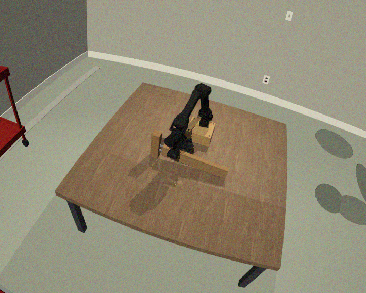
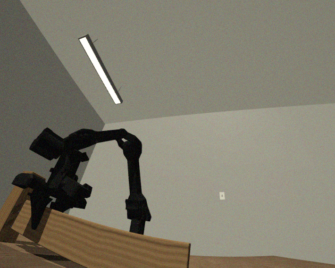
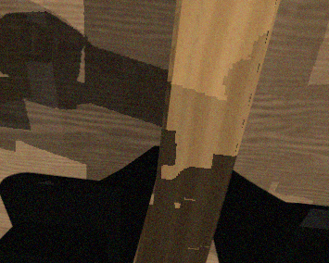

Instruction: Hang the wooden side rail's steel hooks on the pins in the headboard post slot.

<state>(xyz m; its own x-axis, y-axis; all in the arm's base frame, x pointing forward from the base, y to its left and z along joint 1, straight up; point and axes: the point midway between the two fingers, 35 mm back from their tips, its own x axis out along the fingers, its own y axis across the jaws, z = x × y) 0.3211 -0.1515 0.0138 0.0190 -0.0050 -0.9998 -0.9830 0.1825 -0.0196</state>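
The wooden side rail (image 1: 205, 164) (image 2: 119, 240) (image 3: 211, 69) stands on edge, its near end tilted up beside the headboard post (image 1: 155, 145) (image 2: 6, 211). My gripper (image 1: 176, 153) (image 2: 37, 217) (image 3: 179, 154) is shut on the rail close to its hook end, one finger on each side. The steel hooks (image 1: 161, 148) show as small pale bits between the rail's end and the post's face. Whether they sit on the pins is too small to tell, and the slot and pins are not discernible. The contact under the rail's far end cannot be made out.
A light wooden block (image 1: 202, 138) with dark screw dots stands at the arm's base, behind the rail. The table (image 1: 208, 220) extends past the post and the rail's far end. A red cart (image 1: 3, 132) stands on the floor at the left.
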